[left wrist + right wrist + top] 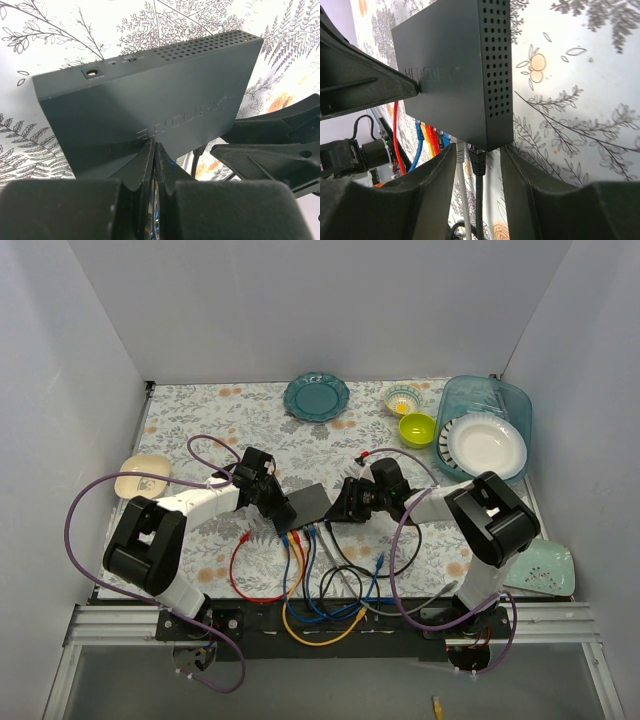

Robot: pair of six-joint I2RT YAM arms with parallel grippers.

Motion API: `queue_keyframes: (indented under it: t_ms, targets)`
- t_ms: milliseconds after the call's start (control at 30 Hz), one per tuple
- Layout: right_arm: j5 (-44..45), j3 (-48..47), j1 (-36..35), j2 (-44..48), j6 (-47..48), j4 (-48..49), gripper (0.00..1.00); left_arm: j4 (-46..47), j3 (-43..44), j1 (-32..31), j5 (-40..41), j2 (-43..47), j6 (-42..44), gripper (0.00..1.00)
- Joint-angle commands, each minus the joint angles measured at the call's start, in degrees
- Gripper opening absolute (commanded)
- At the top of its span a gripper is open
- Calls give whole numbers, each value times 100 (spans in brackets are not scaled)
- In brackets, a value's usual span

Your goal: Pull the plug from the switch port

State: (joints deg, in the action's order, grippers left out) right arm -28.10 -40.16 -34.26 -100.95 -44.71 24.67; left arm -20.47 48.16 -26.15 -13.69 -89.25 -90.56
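The black switch box (pixel 312 502) lies flat mid-table, its socket row on the near edge holding blue, yellow, red, grey and black plugs. My left gripper (pixel 287 512) is at the box's near left edge. In the left wrist view its fingers (pixel 145 160) are pressed together over the box (pixel 150 95), with a sliver of blue plug or cable showing between them. My right gripper (pixel 343 506) is at the box's right near corner. In the right wrist view it (pixel 479 150) is open, astride the black plug (pixel 478 162) and grey plug (pixel 460 150), touching neither.
Coloured cables loop to the near edge (pixel 320 600). A teal plate (pixel 316 397), a small patterned bowl (pixel 402 398) and a green bowl (pixel 417 428) stand behind. A blue bin (pixel 487 390) holds a white plate. A cream dish (pixel 143 476) is left, a pale green tray (pixel 545 568) right.
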Motion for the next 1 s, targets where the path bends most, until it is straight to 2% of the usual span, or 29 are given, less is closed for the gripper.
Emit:
queue_keyframes:
  t_ms: [0, 367, 667, 900, 967]
  targets:
    - [103, -79, -160, -364, 357, -436, 50, -36, -35, -13, -37, 154, 100, 0]
    - [32, -9, -230, -373, 270, -586, 51, 61, -131, -13, -142, 180, 74, 0]
    - [-20, 167, -221, -689, -696, 293, 41, 87, -184, -13, -151, 206, 92, 0]
    - [-29, 237, -151, -742, -820, 504, 34, 96, -237, -13, -169, 224, 83, 0]
    - [-20, 263, -142, -751, -785, 495, 29, 104, -246, -13, -169, 233, 83, 0]
